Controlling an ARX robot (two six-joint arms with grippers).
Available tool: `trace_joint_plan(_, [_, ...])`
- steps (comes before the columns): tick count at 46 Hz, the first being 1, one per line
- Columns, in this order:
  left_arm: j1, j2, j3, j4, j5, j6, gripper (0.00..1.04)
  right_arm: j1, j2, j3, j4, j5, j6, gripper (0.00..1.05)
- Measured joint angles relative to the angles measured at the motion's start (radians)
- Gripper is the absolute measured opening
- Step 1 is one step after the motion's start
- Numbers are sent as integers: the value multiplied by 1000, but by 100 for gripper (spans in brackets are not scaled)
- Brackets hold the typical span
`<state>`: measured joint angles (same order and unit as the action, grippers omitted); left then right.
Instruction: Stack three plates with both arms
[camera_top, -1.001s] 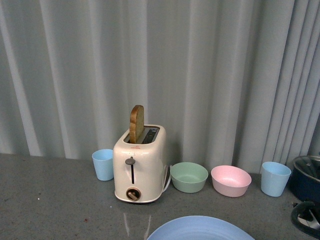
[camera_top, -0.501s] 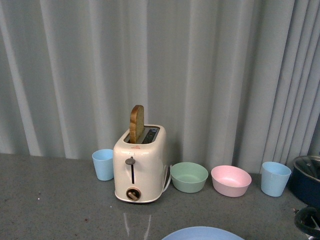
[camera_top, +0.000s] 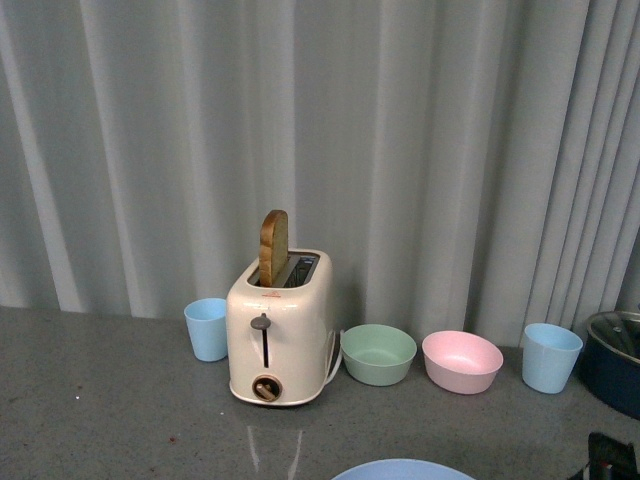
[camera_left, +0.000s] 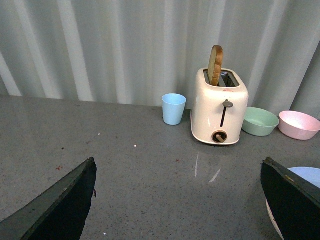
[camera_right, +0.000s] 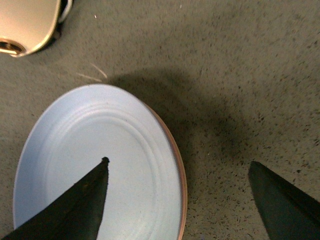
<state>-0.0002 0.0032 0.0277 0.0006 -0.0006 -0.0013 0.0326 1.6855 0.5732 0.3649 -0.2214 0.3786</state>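
Note:
A light blue plate (camera_right: 95, 155) lies on the grey table on top of another plate, of which only a thin pink rim (camera_right: 181, 172) shows. The blue plate peeks in at the front view's bottom edge (camera_top: 400, 470) and at the side of the left wrist view (camera_left: 309, 175). My right gripper (camera_right: 178, 162) is open above that rim, one finger over the blue plate and the other over bare table. My left gripper (camera_left: 177, 160) is open over bare table, with the stack just beyond one finger.
At the back stand a cream toaster (camera_top: 278, 335) with a bread slice (camera_top: 273, 246), two light blue cups (camera_top: 206, 328) (camera_top: 550, 357), a green bowl (camera_top: 378, 354) and a pink bowl (camera_top: 461, 361). A dark pot (camera_top: 615, 360) sits far right, before a grey curtain.
In the front view the blue plate shows less and sits lower at the bottom edge. The dark right gripper has sunk toward the bottom right corner.

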Motion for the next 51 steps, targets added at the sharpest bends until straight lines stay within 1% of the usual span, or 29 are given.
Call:
trace_joint_plan(5, [0, 0, 0, 0, 0, 0, 98, -22, -93, 0, -48, -1, -1, 98])
trace_joint_plan(6, [0, 0, 0, 0, 0, 0, 98, -26, -117, 0, -57, 0, 0, 99])
trace_joint_plan(9, [0, 0, 0, 0, 0, 0, 98, -35, -181, 0, -81, 13, -3, 97])
trace_joint_plan(12, [0, 0, 0, 0, 0, 0, 98, -42, -285, 0, -120, 45, -11, 97])
trace_joint_plan(18, [0, 0, 0, 0, 0, 0, 98, -14, -533, 0, -210, 154, -75, 97])
trace_joint_plan(19, [0, 0, 0, 0, 0, 0, 98, -3, -565, -10, -192, 183, -92, 96])
trace_joint_plan(23, [0, 0, 0, 0, 0, 0, 98, 50, -700, -112, 38, 304, -220, 82])
trace_joint_plan(25, [0, 0, 0, 0, 0, 0, 98, 76, -774, -151, 64, 339, -275, 75])
trace_joint_plan(28, [0, 0, 0, 0, 0, 0, 98, 115, -887, -190, 19, 379, -317, 64])
trace_joint_plan(29, [0, 0, 0, 0, 0, 0, 98, 121, -904, -195, 6, 386, -325, 63])
trace_joint_plan(32, [0, 0, 0, 0, 0, 0, 98, 172, -1050, -229, -108, 436, -353, 47])
trace_joint_plan(34, [0, 0, 0, 0, 0, 0, 98, 191, -1119, -246, -154, 450, -360, 38])
trace_joint_plan(38, [0, 0, 0, 0, 0, 0, 98, 171, -1220, -302, -162, 415, -371, 16])
trace_joint_plan(41, [0, 0, 0, 0, 0, 0, 98, 146, -1249, -337, -160, 391, -373, 4])
trace_joint_plan(42, [0, 0, 0, 0, 0, 0, 98, 139, -1255, -347, -159, 383, -377, 2])
trace_joint_plan(51, [0, 0, 0, 0, 0, 0, 98, 86, -1312, -418, -160, 331, -376, 3])
